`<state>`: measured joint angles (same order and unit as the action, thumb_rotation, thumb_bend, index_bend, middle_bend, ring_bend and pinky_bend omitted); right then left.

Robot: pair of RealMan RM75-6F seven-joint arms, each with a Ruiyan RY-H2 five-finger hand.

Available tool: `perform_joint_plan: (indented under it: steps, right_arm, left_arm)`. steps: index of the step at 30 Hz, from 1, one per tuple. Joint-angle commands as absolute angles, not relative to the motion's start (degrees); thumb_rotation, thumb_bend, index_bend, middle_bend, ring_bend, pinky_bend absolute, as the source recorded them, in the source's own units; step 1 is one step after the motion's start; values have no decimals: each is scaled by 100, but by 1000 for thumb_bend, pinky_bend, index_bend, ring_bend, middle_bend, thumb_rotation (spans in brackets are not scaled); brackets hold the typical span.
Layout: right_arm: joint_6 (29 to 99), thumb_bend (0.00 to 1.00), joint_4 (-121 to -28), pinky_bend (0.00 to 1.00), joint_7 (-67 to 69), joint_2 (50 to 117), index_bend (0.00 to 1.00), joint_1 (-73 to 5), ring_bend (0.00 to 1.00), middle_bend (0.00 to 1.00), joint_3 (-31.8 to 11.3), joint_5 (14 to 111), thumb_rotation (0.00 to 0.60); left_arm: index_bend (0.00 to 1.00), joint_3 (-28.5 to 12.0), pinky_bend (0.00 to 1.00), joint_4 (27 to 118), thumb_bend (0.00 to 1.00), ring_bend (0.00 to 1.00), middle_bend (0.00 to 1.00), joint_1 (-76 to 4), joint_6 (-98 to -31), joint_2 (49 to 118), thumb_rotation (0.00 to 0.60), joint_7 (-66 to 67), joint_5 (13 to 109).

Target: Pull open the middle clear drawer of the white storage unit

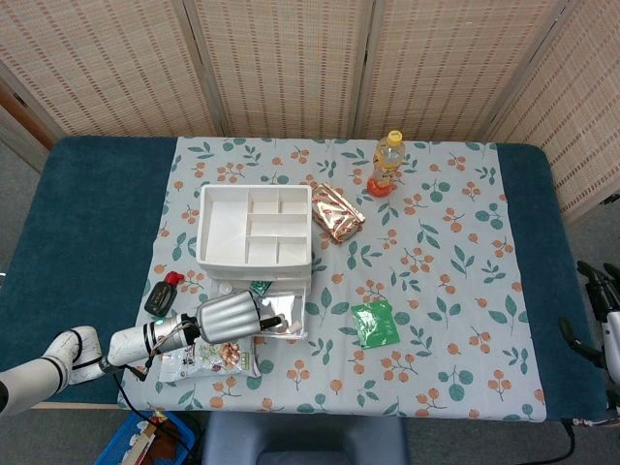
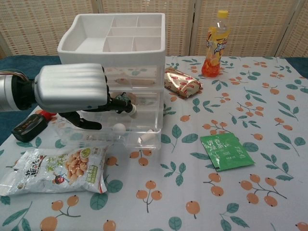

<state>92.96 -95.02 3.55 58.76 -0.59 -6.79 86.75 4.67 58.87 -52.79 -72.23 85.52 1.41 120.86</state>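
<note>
Left hand sits at the front of the white storage unit, fingers hooked toward the middle clear drawer — grasp unclear — reaching over the things in the open drawer; right hand idle.

White storage unit, orange-and-leaf patterned tablecloth, green packet, possibly tea.

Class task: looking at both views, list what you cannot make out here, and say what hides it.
- Chest view: the left hand covers the front of the storage unit, so any finger contact with a drawer is hidden.
- Head view: the right hand is cut off by the frame edge.
- Both views: print on the green packet is too small to read.
</note>
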Motion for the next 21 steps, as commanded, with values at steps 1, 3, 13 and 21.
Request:
perform_joint_plan:
  steps: [1,3,13,21]
  right_arm:
    - [9282,341,-9506,206,343,5883,79,-63,136,210,-679,8662,600]
    - [9272,341,-9509,206,338,5889,79,-66,135,210,-681,8652,600]
    - [9236,341,-9489,207,338,5911,80,-74,135,210,-687,8615,600]
    - [9227,341,-9448,207,374,5938,79,-71,136,210,-685,8599,600]
  left_arm:
    - [287,514,1000,5839,240,943,865,-5329,-7206,8590,600,128,12055]
    - [288,542,1000,5807,240,943,865,-5350,-7194,8615,600,120,12032]
    - [297,674,1000,5841,240,943,865,-5491,-7013,8645,600,317,11947]
    - [337,690,1000,6103,240,944,865,-5602,-6800,8562,600,593,11845]
